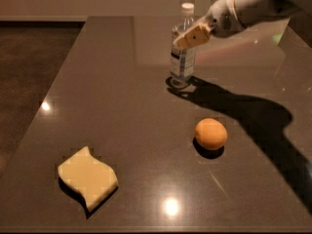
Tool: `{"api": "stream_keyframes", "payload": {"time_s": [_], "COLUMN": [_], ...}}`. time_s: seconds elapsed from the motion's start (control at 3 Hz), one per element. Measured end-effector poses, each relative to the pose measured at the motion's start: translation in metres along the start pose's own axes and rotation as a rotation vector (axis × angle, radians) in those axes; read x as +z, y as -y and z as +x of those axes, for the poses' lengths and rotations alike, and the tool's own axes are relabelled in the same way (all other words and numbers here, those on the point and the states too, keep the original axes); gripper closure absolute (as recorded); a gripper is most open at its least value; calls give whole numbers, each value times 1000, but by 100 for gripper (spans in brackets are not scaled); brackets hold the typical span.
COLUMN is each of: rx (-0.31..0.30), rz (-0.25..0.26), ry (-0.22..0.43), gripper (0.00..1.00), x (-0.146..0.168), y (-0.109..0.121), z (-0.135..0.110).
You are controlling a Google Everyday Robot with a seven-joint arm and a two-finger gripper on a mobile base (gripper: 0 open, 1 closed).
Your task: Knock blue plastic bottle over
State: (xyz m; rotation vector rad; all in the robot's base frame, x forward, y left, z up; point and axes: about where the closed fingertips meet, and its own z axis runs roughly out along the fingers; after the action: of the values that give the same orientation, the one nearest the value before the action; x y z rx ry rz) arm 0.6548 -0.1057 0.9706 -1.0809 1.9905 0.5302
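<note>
So nearest the camera, a wavy yellow sponge (87, 177) lies flat on the dark worktop (122, 106), off to the left. Further back and to the right sits an orange ball (210, 134). Beyond that, the blue plastic bottle (182, 62) stands upright with its white cap on. The gripper (192, 37) is right at the bottle's shoulder, overlapping it. Honestly can't tell if it's apart or together.
</note>
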Motion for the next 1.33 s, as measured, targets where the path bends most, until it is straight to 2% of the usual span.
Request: {"api": "stream_keyframes", "payload": {"time_s": [0.33, 0.67, 1.0, 1.33], "rx": [-70, -199, -314, -423], "rz": [12, 20, -10, -84], "ry": [-145, -349, -524, -608], "gripper": [94, 100, 100, 100], "x": [-12, -17, -12, 4], "y": [-14, -30, -45, -66], "z": [-8, -8, -1, 1]}}
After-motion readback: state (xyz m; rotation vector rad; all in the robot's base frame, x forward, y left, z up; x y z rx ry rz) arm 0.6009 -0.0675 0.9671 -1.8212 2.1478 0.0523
